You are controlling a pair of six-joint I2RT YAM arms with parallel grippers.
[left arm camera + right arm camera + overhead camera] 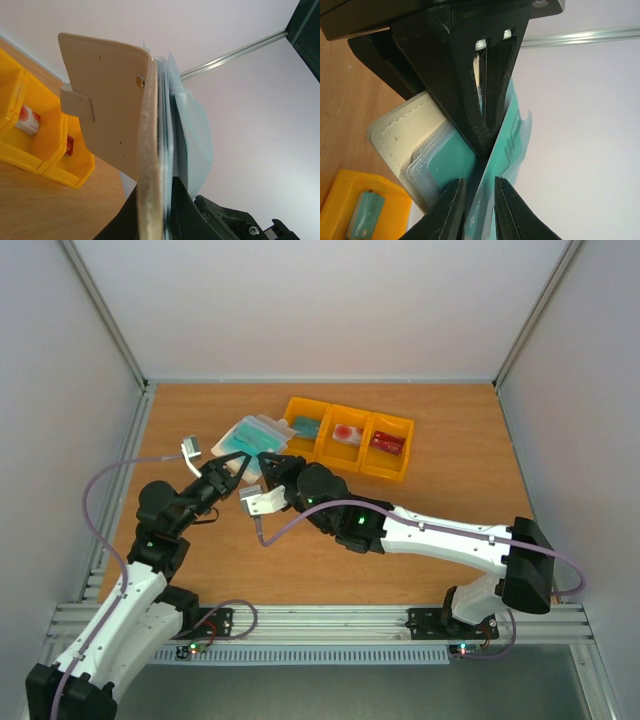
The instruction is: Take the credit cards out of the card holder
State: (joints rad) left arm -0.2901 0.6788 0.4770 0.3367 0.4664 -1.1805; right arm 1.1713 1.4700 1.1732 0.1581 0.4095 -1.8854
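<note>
Right gripper: jaws narrowly apart astride a teal card; grip cannot be confirmed. Left gripper: clamped on the card holder, card protruding from it. Holder is held in the air, higher than the yellow tray.

We find no whole word, brand or number that can be read. The teal card standing out of the card holder carries pale stylised strokes along its length, but we cannot make letters of them. The dark red card in the yellow tray shows a small white mark, perhaps one letter, too small to tell. A second teal card, lying in that tray, bears faint, blurred print.
</note>
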